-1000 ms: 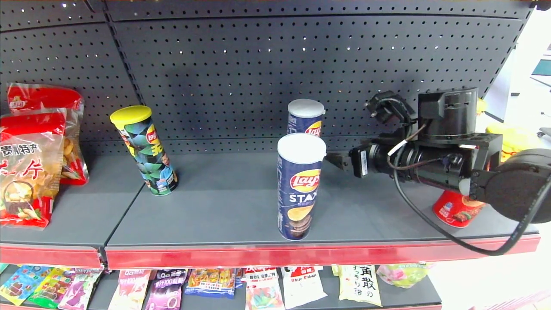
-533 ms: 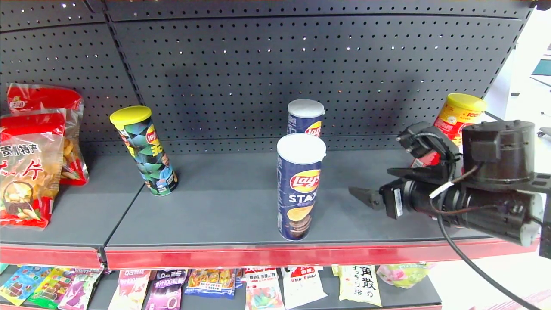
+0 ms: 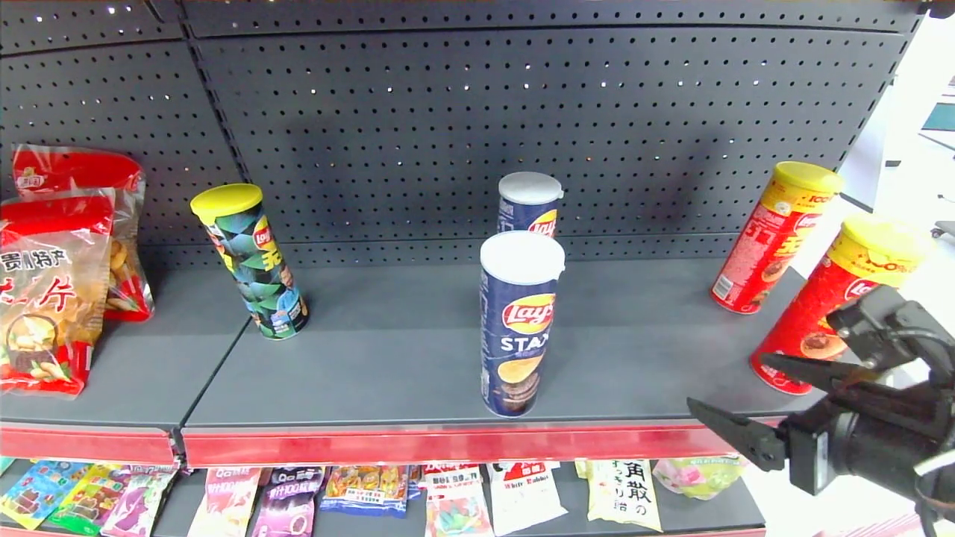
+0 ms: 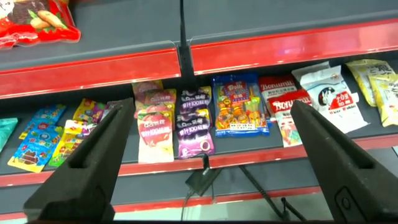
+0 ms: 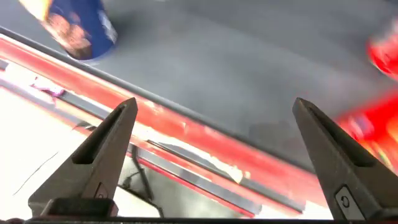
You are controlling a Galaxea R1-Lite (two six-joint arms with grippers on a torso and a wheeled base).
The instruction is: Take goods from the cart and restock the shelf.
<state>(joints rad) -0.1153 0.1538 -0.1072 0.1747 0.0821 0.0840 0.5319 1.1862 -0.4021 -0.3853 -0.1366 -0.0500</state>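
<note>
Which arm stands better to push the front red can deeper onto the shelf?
Right, I judge: the right gripper, open, is beside the front red can, while the left gripper faces the candy bags below.

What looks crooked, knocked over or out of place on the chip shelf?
Nothing has fallen or spilled. The green can, rear red can and front red can seem to lean outward, while the front blue can stands straight; maybe just the view's angle.
</note>
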